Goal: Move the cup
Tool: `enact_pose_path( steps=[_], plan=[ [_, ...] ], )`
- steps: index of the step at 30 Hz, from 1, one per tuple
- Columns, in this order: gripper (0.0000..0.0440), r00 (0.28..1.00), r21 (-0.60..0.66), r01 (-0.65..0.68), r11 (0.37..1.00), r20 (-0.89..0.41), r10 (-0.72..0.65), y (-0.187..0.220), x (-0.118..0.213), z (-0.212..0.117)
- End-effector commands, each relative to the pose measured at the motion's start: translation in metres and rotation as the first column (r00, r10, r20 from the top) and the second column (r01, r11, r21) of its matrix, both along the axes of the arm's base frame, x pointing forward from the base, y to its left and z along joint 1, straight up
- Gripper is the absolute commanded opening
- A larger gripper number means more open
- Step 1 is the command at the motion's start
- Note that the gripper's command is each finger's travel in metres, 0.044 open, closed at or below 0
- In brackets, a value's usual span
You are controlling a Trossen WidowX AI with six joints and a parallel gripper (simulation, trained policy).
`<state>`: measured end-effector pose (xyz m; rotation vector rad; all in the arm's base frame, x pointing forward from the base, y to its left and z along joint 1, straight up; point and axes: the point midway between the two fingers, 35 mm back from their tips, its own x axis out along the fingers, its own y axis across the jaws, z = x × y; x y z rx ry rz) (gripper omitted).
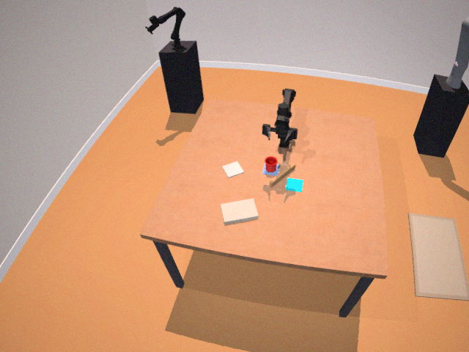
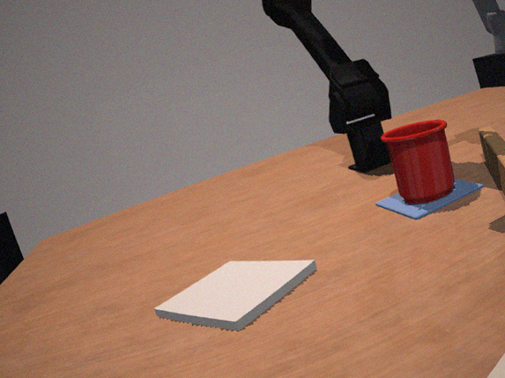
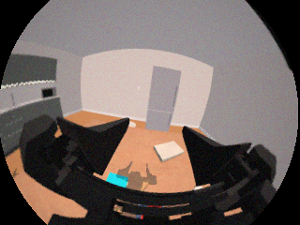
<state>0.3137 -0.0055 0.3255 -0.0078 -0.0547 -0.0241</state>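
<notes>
The red cup point(image 1: 270, 165) point(image 2: 422, 167) stands upright on the blue pad point(image 1: 273, 173) point(image 2: 414, 212). No marbles can be made out inside it from these angles. The cyan pad point(image 1: 294, 185) point(image 3: 117, 179) lies on the table on the other side of a wooden bar from the cup; only its edge shows in the exterior view. My gripper point(image 1: 278, 138) point(image 3: 157, 125) is open wide with nothing between its fingers. It is raised above the table, behind the cup as the top camera sees it, and apart from the cup. In the exterior view the fingers are out of view.
The wooden bar point(image 1: 283, 176) point(image 2: 501, 160) stands slantwise between the two pads. A thin white tile point(image 1: 232, 169) point(image 2: 237, 293) lies left of the cup in the top view. A larger cream block point(image 1: 239, 210) point(image 3: 169, 151) lies nearer the table's front edge.
</notes>
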Motion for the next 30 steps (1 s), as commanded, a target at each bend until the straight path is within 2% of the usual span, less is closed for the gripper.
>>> enact_pose_path(
  steps=[1,11,13,21,30],
  plan=[
    [0.0374,1.0,0.006,-0.002,1.0,-0.007,0.002,0.001,0.0,-0.001],
    [0.0111,0.992,0.076,-0.034,0.997,-0.116,0.043,0.015,-0.002,-0.019],
    [0.0075,0.988,0.091,-0.042,0.995,-0.145,0.055,0.019,-0.002,-0.023],
    [0.0063,0.96,0.166,-0.073,0.983,-0.256,0.115,0.036,-0.003,-0.033],
    [0.0072,0.909,0.246,-0.074,0.967,-0.382,0.166,0.053,-0.005,-0.043]
  ],
)
